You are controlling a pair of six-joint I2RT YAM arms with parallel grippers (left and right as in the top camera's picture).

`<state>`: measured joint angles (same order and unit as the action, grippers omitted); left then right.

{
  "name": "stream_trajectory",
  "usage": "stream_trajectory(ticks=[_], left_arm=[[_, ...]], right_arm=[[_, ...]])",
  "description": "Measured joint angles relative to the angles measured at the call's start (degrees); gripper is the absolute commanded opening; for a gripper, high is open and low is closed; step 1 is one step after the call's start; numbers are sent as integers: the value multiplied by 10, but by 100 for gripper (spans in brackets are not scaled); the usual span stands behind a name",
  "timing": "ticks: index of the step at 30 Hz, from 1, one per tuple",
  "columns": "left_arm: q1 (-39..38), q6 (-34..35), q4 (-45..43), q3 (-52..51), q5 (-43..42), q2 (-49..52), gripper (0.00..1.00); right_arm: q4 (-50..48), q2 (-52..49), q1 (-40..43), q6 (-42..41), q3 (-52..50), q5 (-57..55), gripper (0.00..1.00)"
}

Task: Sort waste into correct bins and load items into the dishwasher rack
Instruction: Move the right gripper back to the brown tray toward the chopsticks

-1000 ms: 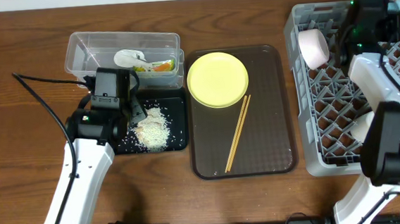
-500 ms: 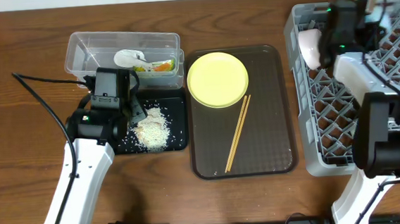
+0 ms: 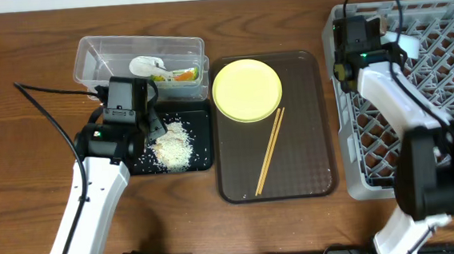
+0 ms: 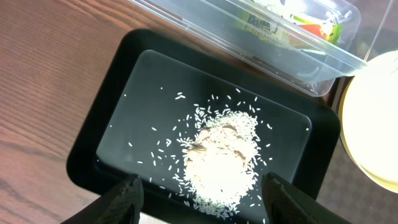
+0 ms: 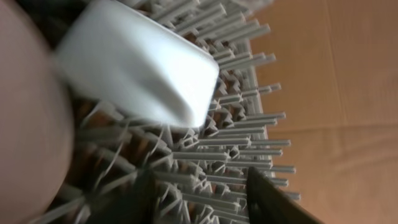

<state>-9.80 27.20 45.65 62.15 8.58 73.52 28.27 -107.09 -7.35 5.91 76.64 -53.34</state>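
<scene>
The rice heap lies in the black tray, also in the left wrist view. My left gripper hangs open and empty just over the tray's near edge. The clear tub holds the white scrap and the printed wrapper. The yellow plate and two chopsticks lie on the brown tray. My right gripper is open and empty over the grey rack at its far left corner. The pinkish bowl and white cup sit among the pegs. The blue bowl is hidden.
The brown serving tray lies between the black tray and the rack. My right arm stretches across the rack's left half. Bare wooden table shows left of my left arm and along the front.
My right gripper has swung left along the rack's far edge, from its right corner to its left corner, and now covers the pinkish bowl from above. The left arm has not moved.
</scene>
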Motion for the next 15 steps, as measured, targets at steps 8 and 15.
stream_trajectory(ticks=[8, 15], left_arm=[[0, 0, 0, 0, 0, 0, 64], [0, 0, 0, 0, 0, 0, 64]], right_arm=[[129, 176, -42, -98, 3, 370, 53], [199, 146, -114, -181, -22, 587, 51]])
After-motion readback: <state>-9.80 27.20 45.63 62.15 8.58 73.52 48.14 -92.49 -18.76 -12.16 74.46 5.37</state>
